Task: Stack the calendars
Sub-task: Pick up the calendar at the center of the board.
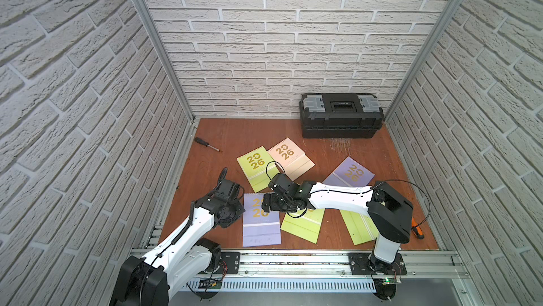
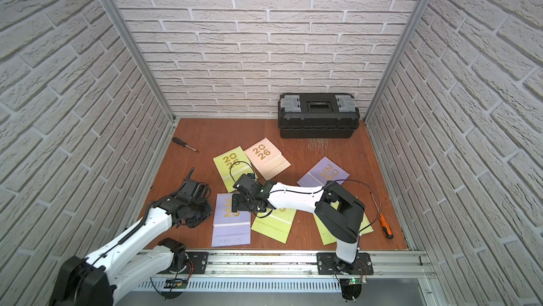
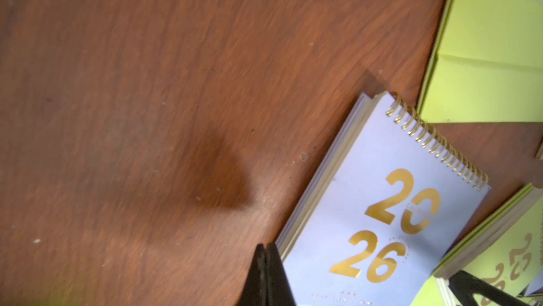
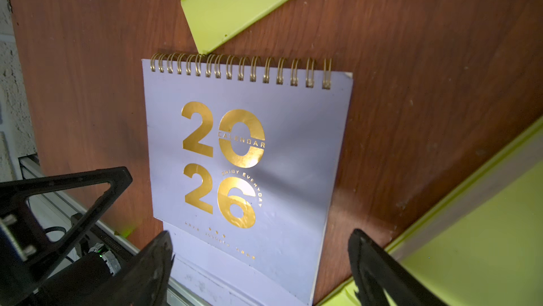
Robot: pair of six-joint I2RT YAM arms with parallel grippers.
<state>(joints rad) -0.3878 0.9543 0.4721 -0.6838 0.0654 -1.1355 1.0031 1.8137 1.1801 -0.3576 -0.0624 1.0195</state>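
Lavender calendar (image 1: 260,219), flat on the table (image 1: 223,142) and unstacked; your left gripper (image 3: 266,248) is closed empty just beside its side edge, your right gripper (image 4: 261,232) spread wide above its cover: pick-up apparently beginning, so next lever an edge up

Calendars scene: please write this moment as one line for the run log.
left hand: shut, empty, beside near lavender calendar | right hand: open, over same calendar | stack: not begun
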